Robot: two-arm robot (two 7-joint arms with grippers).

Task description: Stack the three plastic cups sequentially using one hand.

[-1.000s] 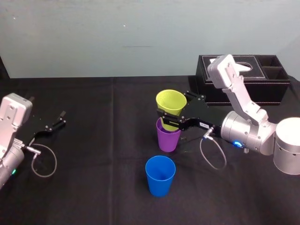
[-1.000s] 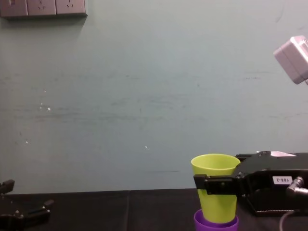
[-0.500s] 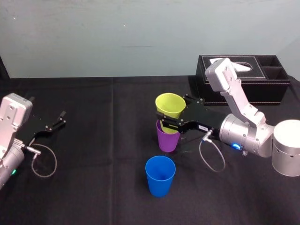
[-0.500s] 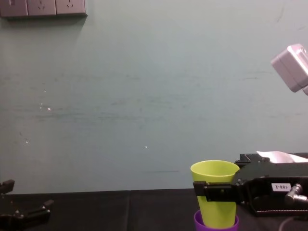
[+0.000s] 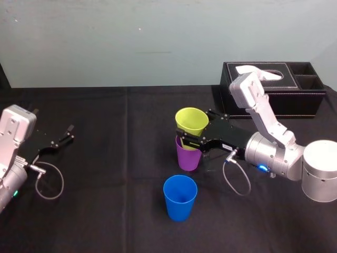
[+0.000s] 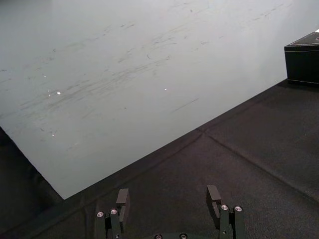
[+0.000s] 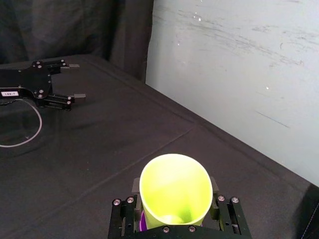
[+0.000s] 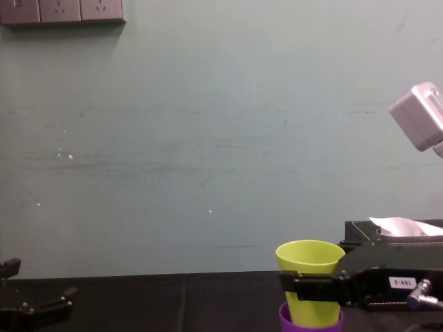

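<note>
Though seemingly half-sunk in purple cup (image 5: 188,157), smooth yellow-green cup (image 5: 191,119) in right gripper's (image 5: 194,132) clamped jaws, left gripper (image 5: 68,133) gaping.

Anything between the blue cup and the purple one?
Only bare black cloth, in the head view, between the blue cup and the purple cup, where the right gripper holds the yellow-green cup.

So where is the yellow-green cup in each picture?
Head view: yellow-green cup in the middle, held by the right gripper, dipping into the purple cup.
Chest view: bottom edge, right of middle.
Right wrist view: bottom middle, mouth towards the camera.
Left wrist view: look for the black tissue box corner.
Shared landmark: that tissue box, behind the cup in head and chest views.
</note>
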